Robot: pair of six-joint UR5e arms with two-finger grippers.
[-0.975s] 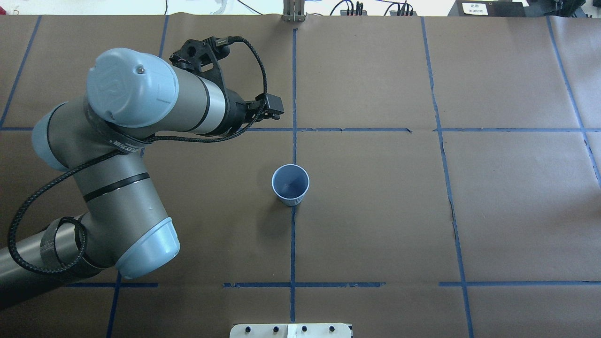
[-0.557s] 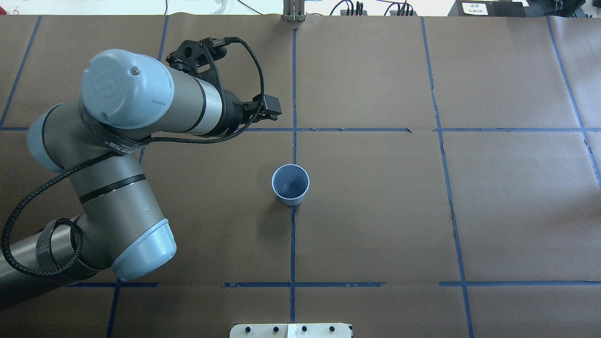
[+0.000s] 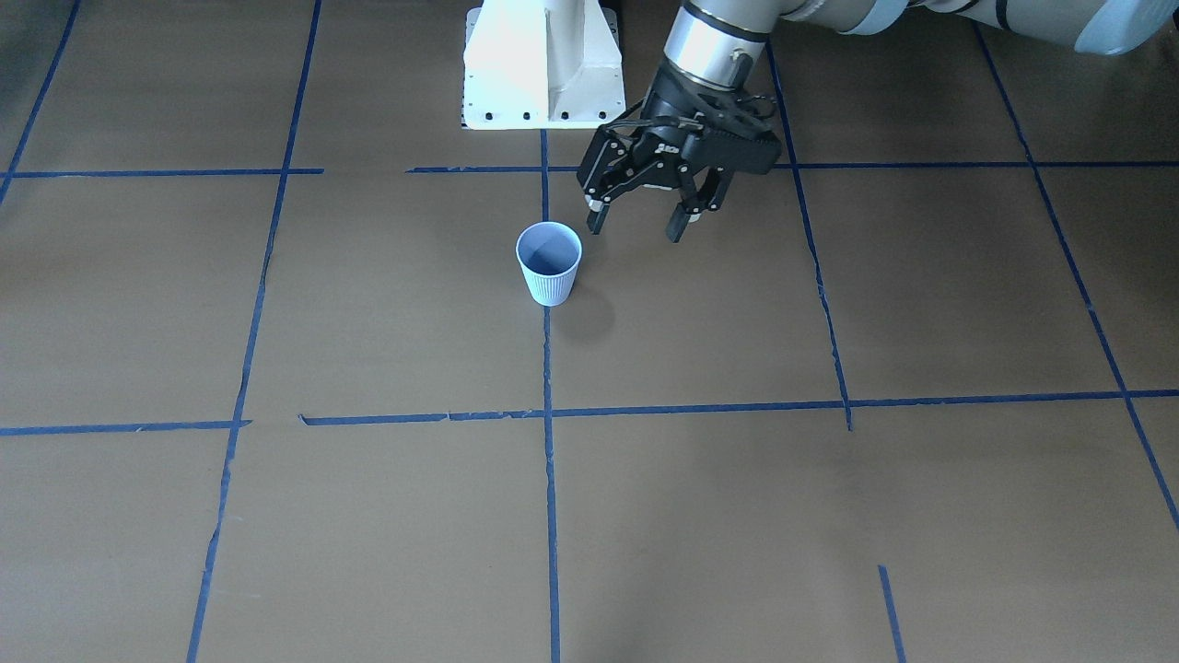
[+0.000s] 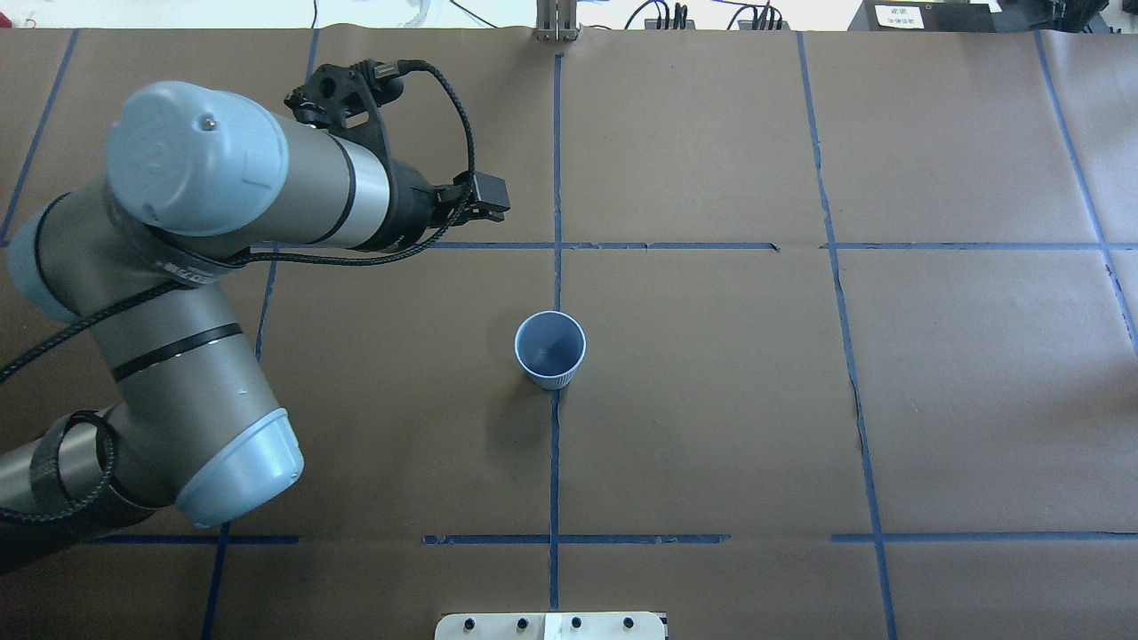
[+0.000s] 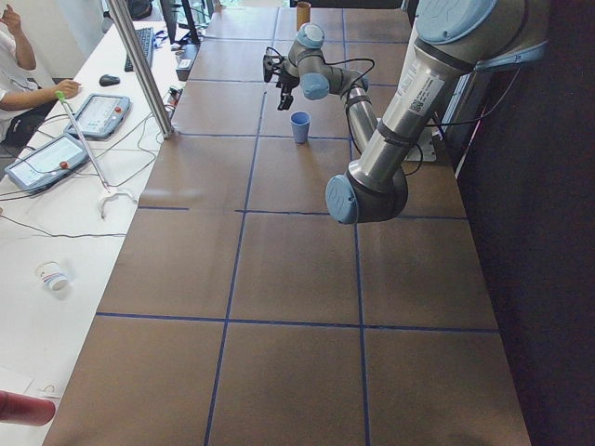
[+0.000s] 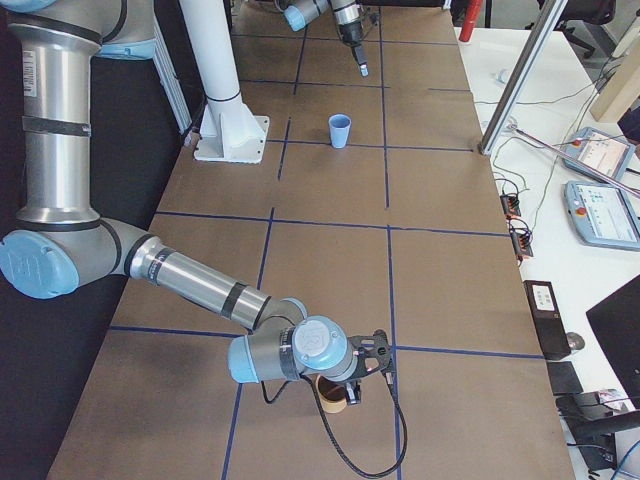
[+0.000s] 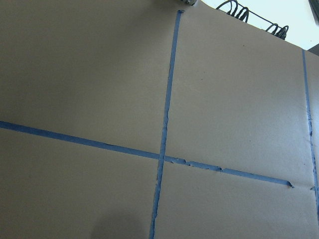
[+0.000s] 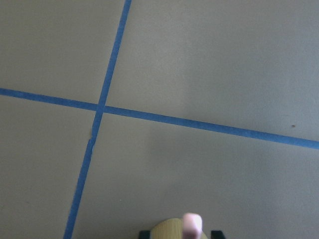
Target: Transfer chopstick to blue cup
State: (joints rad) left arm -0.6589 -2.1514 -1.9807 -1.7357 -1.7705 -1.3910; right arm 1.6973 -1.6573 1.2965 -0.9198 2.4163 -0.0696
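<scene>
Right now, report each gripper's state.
Left gripper: open, holding nothing.
Right gripper: cannot tell; the chopstick pokes into the bottom of its wrist view.

The left arm [image 5: 381,139] looms large up close, elbow bent low over the brown bench [image 5: 297,279], and out at the far end the left gripper [image 5: 282,100] hangs near the upright blue cup [image 5: 299,127] (jaws pointing down); a person [image 5: 9,70] sits off at the far corner.

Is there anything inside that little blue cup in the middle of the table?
Nothing: from overhead the blue cup shows a bare inner wall and bottom, no stick in it. From the front, its near inner wall is hidden.
</scene>
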